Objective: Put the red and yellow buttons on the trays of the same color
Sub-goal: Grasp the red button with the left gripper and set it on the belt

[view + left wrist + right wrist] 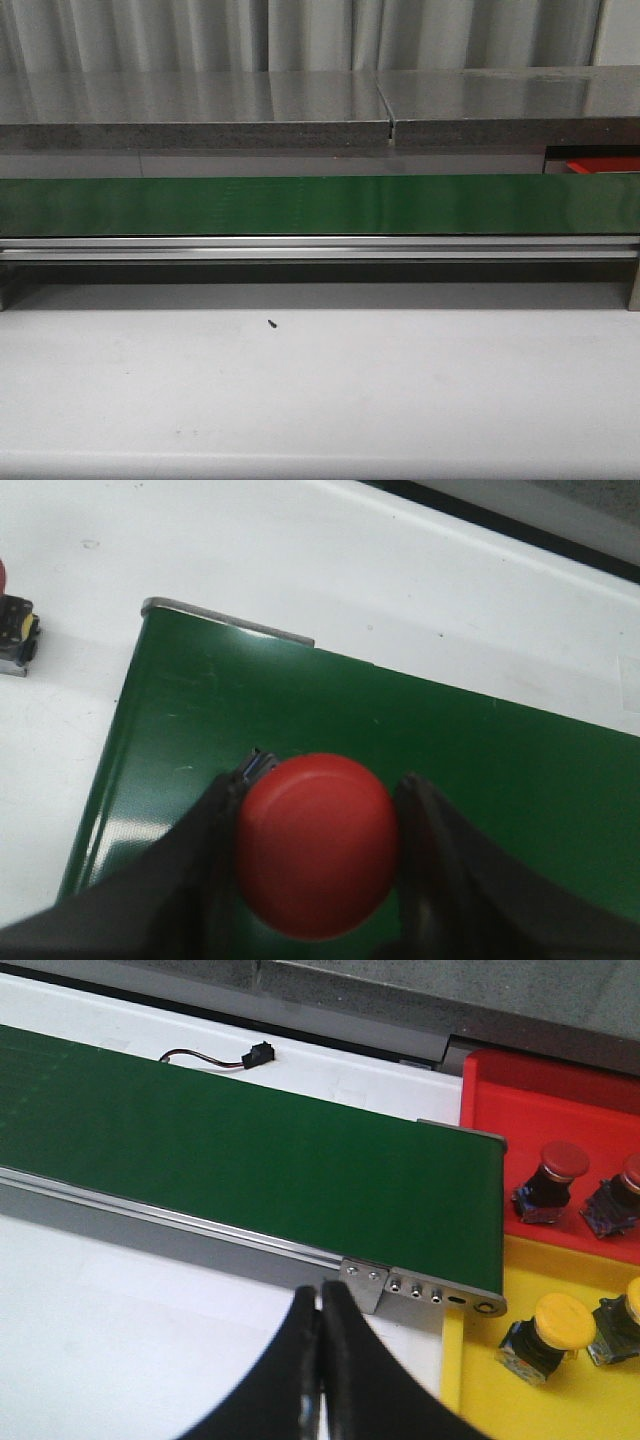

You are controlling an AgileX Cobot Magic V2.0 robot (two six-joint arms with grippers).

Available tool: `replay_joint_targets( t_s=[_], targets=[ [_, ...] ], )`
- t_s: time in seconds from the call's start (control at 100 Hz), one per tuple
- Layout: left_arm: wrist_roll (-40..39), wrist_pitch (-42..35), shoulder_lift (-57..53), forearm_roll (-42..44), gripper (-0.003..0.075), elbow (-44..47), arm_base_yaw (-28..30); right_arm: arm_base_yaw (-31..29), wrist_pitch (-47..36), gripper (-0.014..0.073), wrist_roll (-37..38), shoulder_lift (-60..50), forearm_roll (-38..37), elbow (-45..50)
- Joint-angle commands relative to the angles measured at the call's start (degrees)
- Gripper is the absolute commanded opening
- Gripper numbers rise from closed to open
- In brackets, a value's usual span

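Left gripper (318, 865) jaws clamped a red dome-capped push button (316, 842) over the green conveyor belt (480, 770) end. Right gripper (321, 1360) jaws were pressed shut, empty, beside the belt's metal end bracket (420, 1288). Red plastic tray (560, 1110) held two red buttons (548, 1182); yellow plastic tray (470, 1380) held two yellow buttons (545, 1338).

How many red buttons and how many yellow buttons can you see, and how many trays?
Red buttons: 3, one in the left claw, two in the red tray
Yellow buttons: 2
Trays: 2, red tray and yellow tray
Total: 7. Another part-hidden button is not counted.
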Motion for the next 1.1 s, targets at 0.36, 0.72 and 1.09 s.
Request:
replay_joint_targets(
  t_s=[0.36,0.72,1.09],
  targets=[
    [0.2,-1.1,2.0,-3.2,0.0067,-1.7,-0.4,0.1,-3.0,-0.0067,-0.4,-0.1,1.2,-1.4],
    [1.2,2.7,0.4,-5.8,0.0694,-6.2,-0.4,0.1,-2.9,-0.0067,-0.4,-0.1,1.2,-1.4],
    [0.9,4.7,-1.3,-2.3,0.0638,-13.1,5.2,0.1,-2.7,-0.0067,-0.4,-0.1,1.2,-1.4]
  ],
)
